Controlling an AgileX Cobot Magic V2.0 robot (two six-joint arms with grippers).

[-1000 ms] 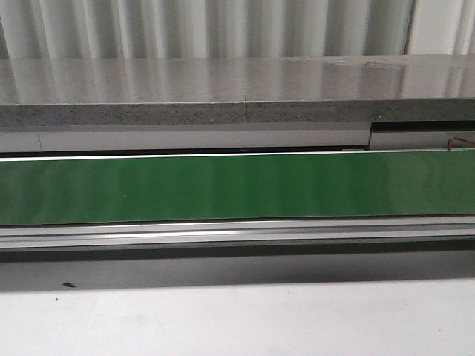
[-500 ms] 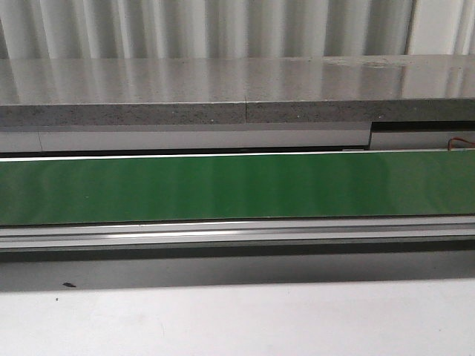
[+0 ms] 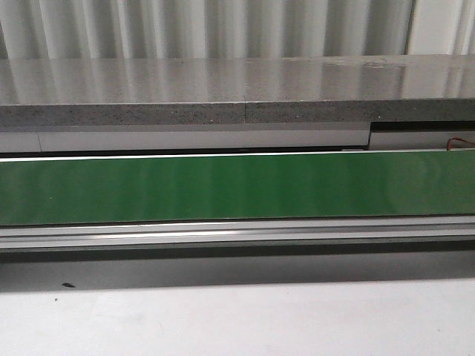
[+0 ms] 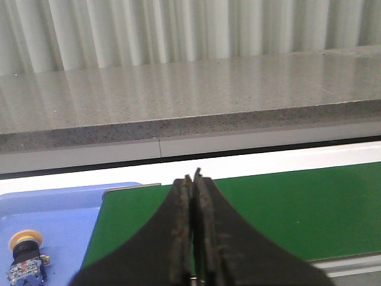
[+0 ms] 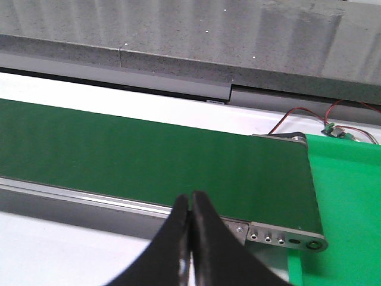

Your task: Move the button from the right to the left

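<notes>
A button (image 4: pixel 25 255) with a round yellow head and a blue-and-clear block lies on a blue tray (image 4: pixel 65 220), seen only in the left wrist view. It is well off to the side of my left gripper (image 4: pixel 192 177), which is shut with nothing in it above the green belt (image 4: pixel 297 208). My right gripper (image 5: pixel 191 198) is shut and empty too, hanging over the belt's near rail (image 5: pixel 89 199) close to the belt's end roller (image 5: pixel 292 138). Neither gripper nor the button shows in the front view.
The green conveyor belt (image 3: pixel 237 185) crosses the front view, with a grey stone ledge (image 3: pixel 237 89) behind it and a white tabletop (image 3: pixel 237 319) in front. Beyond the belt's end lie a green mat (image 5: pixel 351 196) and red wires (image 5: pixel 297 113) with a small circuit board (image 5: pixel 333 130).
</notes>
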